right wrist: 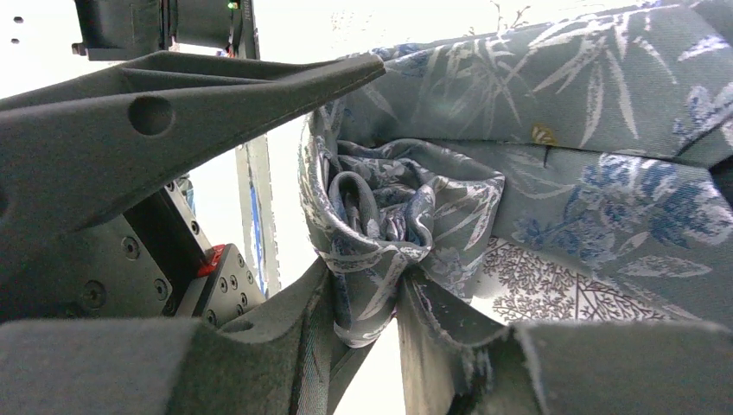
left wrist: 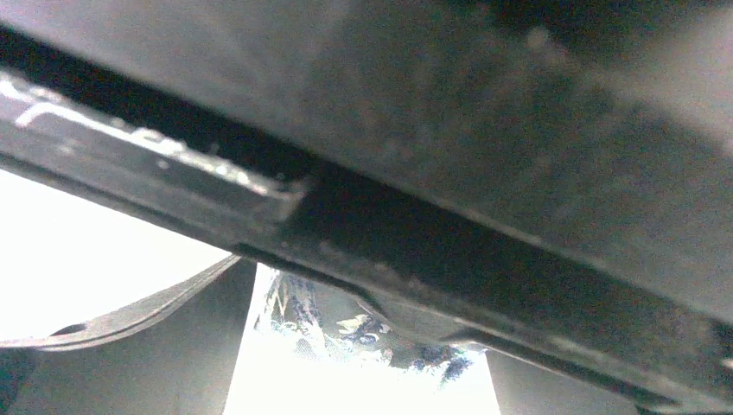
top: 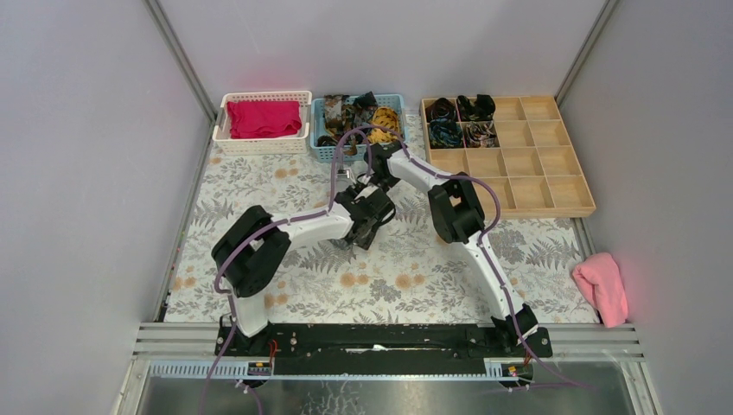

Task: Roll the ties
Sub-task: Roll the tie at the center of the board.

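Observation:
A grey tie with a blue and white leaf pattern fills the right wrist view, its end wound into a small coil (right wrist: 389, 207). My right gripper (right wrist: 402, 298) is shut on the lower edge of that coil. In the top view the right gripper (top: 361, 180) and left gripper (top: 372, 214) meet over the middle of the mat, hiding the tie. In the left wrist view a dark bar blocks most of the picture. A bit of the tie (left wrist: 346, 324) shows beyond my left gripper (left wrist: 363, 380), whose fingers stand wide apart. More ties (top: 359, 117) lie in the blue basket (top: 321, 154).
A white basket (top: 220, 130) with a magenta cloth stands at the back left. A wooden compartment tray (top: 536, 160) at the back right has several rolled ties (top: 458, 119) in its left compartments. A pink cloth (top: 601, 285) lies at the right edge.

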You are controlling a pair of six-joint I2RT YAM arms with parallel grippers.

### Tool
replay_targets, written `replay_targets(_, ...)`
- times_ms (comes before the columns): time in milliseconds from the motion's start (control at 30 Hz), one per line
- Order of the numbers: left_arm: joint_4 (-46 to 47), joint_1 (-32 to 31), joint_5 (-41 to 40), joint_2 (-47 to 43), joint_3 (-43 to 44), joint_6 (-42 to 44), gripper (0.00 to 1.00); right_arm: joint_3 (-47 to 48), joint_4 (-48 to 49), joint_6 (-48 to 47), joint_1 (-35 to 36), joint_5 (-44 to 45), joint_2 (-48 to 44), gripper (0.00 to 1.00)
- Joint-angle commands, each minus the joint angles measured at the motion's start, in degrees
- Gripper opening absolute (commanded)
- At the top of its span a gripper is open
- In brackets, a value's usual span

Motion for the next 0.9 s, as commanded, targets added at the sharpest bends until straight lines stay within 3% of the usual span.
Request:
replay_targets(0,3.93,3.67,0.73,3.04,0.29,0.15,0.98,2.44,-4.57,-0.71,0.99,-0.58,0.21,0.15)
replay_targets(200,4.12,6.2,6.78,3.54,-1.26,-1.65,0.91,3.35,-6.26,-1.8,1.13,-1.01,1.06,0.15)
replay_targets(367,3.3,7.59,8.37,3.9,-2.01,-3.73,0.6,2.52,-4.26,-0.53,1.01,-0.54,-0.11,0.23)
replay_targets(500,3.65,8.58,9.21,3.6,-2.69,-4.47,0.59,-2.79,3.19,3.67,0.86,2.21,-4.34,0.41)
replay_targets(867,4.58,10.76,7.18,0.35,-4.49,-6.57,0.58,-10.42,17.09,14.67,-3.92,3.36,-13.58,0.54)
